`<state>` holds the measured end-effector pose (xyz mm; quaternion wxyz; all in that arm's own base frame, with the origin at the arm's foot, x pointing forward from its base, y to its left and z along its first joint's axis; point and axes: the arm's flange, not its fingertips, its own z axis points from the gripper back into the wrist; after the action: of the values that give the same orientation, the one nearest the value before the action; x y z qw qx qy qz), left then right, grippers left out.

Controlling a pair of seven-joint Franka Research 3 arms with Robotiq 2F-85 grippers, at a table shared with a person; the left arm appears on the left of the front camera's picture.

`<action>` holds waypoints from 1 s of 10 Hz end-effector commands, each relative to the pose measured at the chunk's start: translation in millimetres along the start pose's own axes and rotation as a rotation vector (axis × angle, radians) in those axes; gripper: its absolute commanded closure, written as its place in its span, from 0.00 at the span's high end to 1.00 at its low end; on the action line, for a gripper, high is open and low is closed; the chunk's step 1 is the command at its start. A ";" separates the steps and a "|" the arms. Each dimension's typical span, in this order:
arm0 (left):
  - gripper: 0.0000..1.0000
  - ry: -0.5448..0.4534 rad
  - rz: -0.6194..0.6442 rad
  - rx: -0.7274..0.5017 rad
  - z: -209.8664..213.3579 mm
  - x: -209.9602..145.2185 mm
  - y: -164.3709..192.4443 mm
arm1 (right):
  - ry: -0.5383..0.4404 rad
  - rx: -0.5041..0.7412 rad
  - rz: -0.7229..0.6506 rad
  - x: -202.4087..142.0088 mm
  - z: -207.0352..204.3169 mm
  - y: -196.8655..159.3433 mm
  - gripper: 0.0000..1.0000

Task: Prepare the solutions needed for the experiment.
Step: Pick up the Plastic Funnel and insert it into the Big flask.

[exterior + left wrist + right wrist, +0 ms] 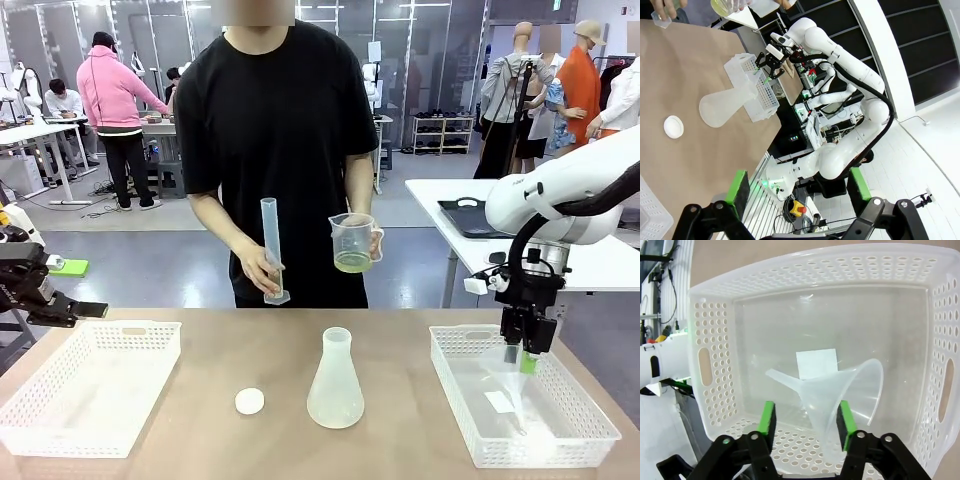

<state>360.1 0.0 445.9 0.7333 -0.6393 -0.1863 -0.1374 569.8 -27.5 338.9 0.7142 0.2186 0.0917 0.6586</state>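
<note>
While the person across the table holds a cylinder in one hand and a jug with some yellow-green liquid in the other, the right claw hangs low in the right basket, straddling a clear funnel that lies on its side. Its jaws are about half wide, with one green pad against the cone and the other showing a gap, so I wouldn't call it a grip yet. The funnel's long axis runs slantwise to the pads, spout angled off past one pad and wide mouth by the other, so they'd catch the fat end of the cone. The flask stands upright mid-table, neck up, to the robot's left of that claw and well apart from it. I can't tell if anything's in it. The left claw sits wide open at the table's left edge, holding nothing, so the right arm is clearly nearer the funnel. My guess is pinch, lift, then carry it over to the flask neck, tipping the spout down on the way.
</note>
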 end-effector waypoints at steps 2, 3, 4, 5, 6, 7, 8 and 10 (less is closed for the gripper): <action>1.00 -0.011 -0.010 -0.022 -1.8 2.3 -0.3 | -0.015 0.023 0.001 2.3 4.1 -7.9 0.31; 1.00 -0.011 -0.010 -0.022 -1.8 2.3 -0.3 | -0.009 0.023 0.004 2.9 4.1 -8.0 0.22; 1.00 -0.011 -0.010 -0.022 -1.8 2.3 -0.3 | -0.005 0.024 0.006 3.4 3.7 -7.7 0.11; 1.00 -0.011 -0.010 -0.022 -1.8 2.3 -0.3 | -0.006 0.023 0.005 3.3 4.2 -7.5 0.02; 1.00 -0.011 -0.010 -0.022 -1.8 2.3 -0.3 | 0.001 0.021 0.008 4.4 3.9 -7.8 0.00; 1.00 -0.011 -0.010 -0.022 -1.8 2.3 -0.3 | 0.002 0.022 0.011 5.2 3.5 -8.0 0.00; 1.00 -0.011 -0.010 -0.022 -1.8 2.3 -0.3 | -0.003 0.019 0.012 7.6 2.8 -5.5 0.00; 1.00 -0.011 -0.010 -0.022 -1.8 2.3 -0.3 | 0.013 -0.088 -0.051 18.1 17.3 18.4 0.00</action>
<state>360.1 -0.1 445.9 0.7333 -0.6393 -0.1861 -0.1375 574.9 -19.8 352.7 0.7164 0.2095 0.0927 0.6590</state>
